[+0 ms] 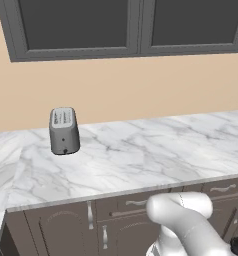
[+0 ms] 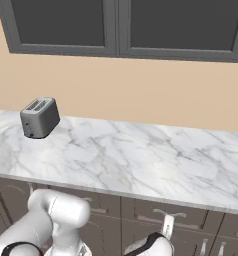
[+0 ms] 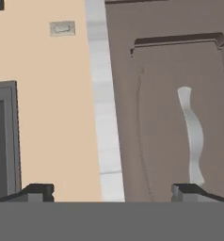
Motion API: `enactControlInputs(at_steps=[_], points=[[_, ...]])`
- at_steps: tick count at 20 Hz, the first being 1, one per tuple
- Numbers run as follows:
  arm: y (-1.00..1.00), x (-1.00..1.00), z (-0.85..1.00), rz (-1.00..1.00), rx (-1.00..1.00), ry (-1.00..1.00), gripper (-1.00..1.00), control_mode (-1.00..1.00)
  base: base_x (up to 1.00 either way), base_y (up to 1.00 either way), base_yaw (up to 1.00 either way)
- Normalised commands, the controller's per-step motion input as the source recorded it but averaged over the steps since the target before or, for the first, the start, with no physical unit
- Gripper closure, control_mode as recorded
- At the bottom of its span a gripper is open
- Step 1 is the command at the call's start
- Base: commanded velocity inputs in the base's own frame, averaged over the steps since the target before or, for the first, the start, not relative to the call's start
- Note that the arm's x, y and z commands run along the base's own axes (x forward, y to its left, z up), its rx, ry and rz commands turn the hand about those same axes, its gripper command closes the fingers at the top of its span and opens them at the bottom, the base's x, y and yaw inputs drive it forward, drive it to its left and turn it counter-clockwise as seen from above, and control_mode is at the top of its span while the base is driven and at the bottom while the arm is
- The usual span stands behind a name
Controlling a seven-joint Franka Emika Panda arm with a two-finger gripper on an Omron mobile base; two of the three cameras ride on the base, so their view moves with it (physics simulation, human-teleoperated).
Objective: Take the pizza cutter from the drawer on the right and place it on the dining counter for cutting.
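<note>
Arm low before the cabinet fronts, hand rolled sideways.
Gripper (image 3: pixel 112 190) spread wide, empty, facing a grey-brown drawer (image 3: pixel 180 117) front; right fingertip (image 3: pixel 187 189) just by its curved silver handle (image 3: pixel 193 136). Elbow (image 1: pixel 181 210) below the marble edge; toaster (image 1: pixel 64 130) above on the counter.

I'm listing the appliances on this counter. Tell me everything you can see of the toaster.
The toaster is a small silver-grey box of brushed metal look with rounded corners, two slots in its top and a small dark knob low on its end face. It stands upright on the marble counter, near the beige wall, towards the counter's left end. Nothing else touches it.
</note>
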Motion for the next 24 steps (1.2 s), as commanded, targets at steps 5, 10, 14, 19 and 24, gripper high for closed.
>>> enactControlInputs(at_steps=[5, 10, 14, 19, 24], points=[[0.00, 0.08, -0.20, 0.00, 0.00, -0.19, -1.00, -1.00, 0.00, 0.00, 0.00], [0.00, 0.20, -0.14, 0.00, 0.00, -0.13, -1.00, -1.00, 0.00, 0.00, 0.00], [0.00, 0.12, 0.00, 0.00, 0.00, -0.01, -1.00, -1.00, 0.00, 0.00, 0.00], [0.00, 0.01, 0.00, 0.00, 0.00, 0.06, -1.00, -1.00, 0.00, 0.00, 0.00], [0.01, 0.12, -0.01, 0.00, -0.01, 0.10, -1.00, -1.00, 0.00, 0.00, 0.00]])
